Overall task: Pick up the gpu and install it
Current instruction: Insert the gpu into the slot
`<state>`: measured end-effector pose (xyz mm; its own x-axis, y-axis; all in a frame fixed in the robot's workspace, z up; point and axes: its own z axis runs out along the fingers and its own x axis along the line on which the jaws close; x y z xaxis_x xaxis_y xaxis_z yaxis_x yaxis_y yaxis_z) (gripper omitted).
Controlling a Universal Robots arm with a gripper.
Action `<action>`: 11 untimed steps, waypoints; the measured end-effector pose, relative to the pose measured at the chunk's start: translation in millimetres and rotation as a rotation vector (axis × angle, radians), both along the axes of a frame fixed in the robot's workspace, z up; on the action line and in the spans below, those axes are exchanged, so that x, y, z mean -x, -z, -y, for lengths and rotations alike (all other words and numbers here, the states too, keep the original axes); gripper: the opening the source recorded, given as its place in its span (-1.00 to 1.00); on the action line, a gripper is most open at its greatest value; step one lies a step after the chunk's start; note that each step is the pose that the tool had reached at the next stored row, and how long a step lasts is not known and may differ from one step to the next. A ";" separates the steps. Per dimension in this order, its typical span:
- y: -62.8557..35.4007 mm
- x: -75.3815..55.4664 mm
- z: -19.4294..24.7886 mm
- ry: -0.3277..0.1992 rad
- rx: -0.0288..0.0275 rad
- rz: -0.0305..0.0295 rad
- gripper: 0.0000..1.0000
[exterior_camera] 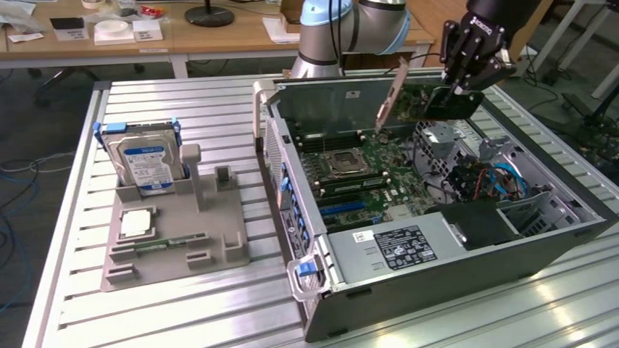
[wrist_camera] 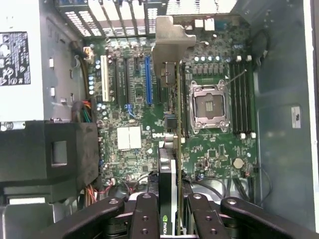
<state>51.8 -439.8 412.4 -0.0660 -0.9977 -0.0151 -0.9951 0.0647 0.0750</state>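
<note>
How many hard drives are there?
1. The blue-labelled hard drive stands upright in the grey holder at the exterior view's left. Others may be hidden inside the computer case.

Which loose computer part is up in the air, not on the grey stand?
The gpu, held by the claw above the open case; the hard drive, processor and memory stick sit in the stand.

Lab: slotted aluminium bench (exterior_camera: 193, 101), cluttered desks (exterior_camera: 242, 35) behind.
</note>
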 end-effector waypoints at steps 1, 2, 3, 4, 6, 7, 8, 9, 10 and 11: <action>0.0 0.0 0.0 -0.007 0.0000 0.0000 -0.47; 0.0 0.0 0.0 -0.007 -0.0001 0.0000 -0.47; 0.0 0.1 0.0 -0.008 0.0001 0.0008 -0.47; 0.3 0.4 0.0 -0.008 -0.0001 0.0044 -0.47; 1.1 1.7 0.0 -0.009 0.0000 0.0231 -0.47; 1.6 2.6 0.0 -0.009 0.0001 0.0316 -0.47; 2.3 3.5 0.0 -0.009 -0.0001 0.0371 -0.47; 2.9 4.4 0.0 -0.010 -0.0001 0.0390 -0.47; 3.6 5.3 0.0 -0.010 -0.0001 0.0395 -0.47; 4.5 6.3 0.0 -0.010 0.0001 0.0396 -0.47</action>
<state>45.4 -439.8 407.9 -0.0549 -0.9983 -0.0173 -0.9979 0.0543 0.0356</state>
